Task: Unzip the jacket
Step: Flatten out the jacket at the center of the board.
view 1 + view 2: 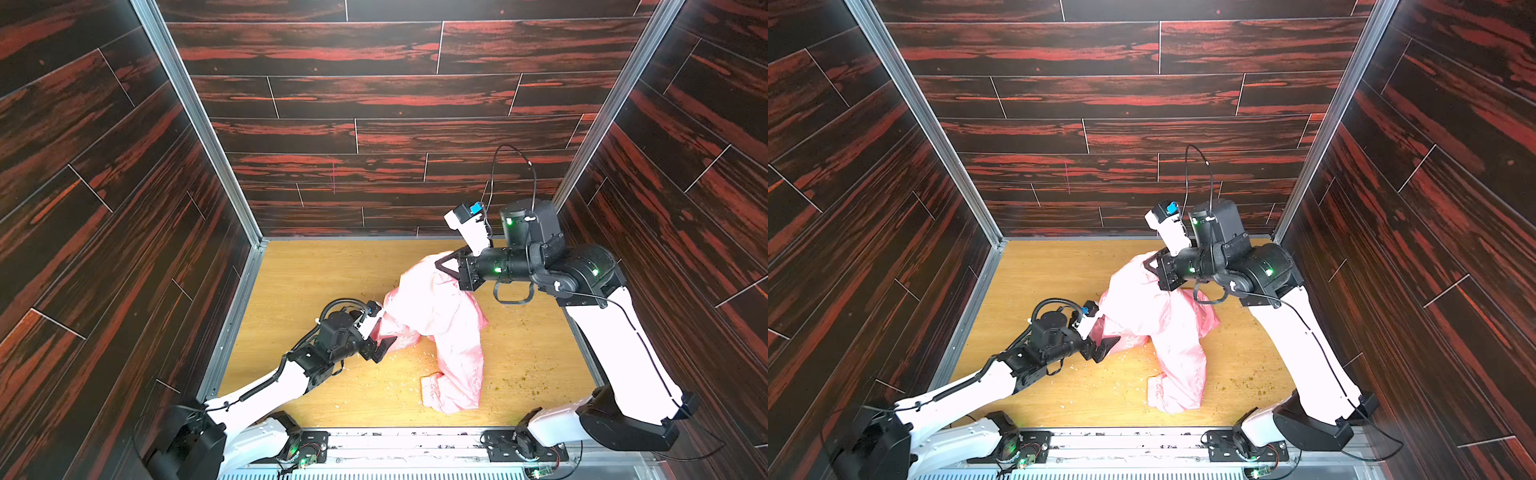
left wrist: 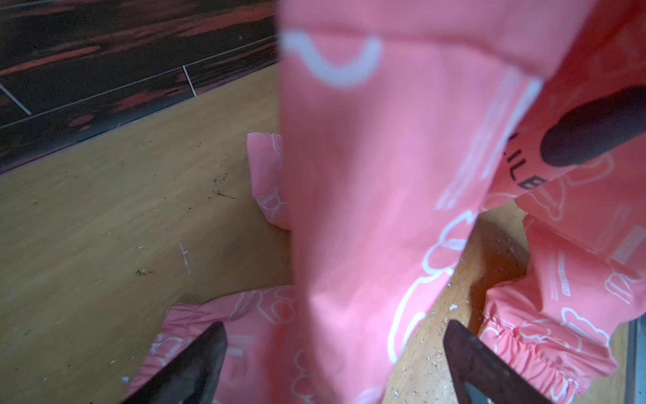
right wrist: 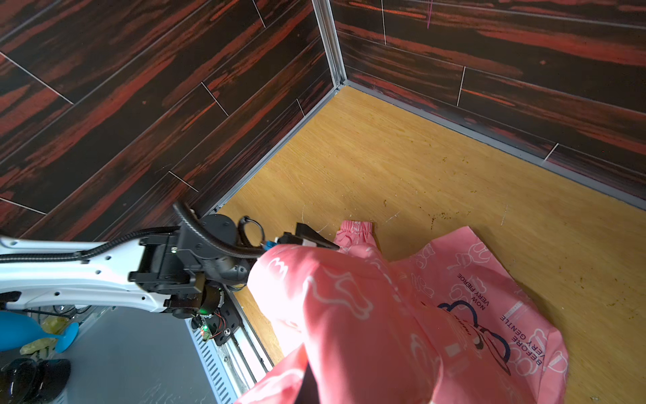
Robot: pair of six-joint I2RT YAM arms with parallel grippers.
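right fingers (image 3: 309, 388) pinch jacket (image 1: 436, 316), lifted | left fingers (image 2: 195, 367) spread, astride it

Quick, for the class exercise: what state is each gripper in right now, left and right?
Left gripper: open, jaws either side of hanging jacket fabric, gripping nothing.
Right gripper: shut on the jacket, holding part of it up.
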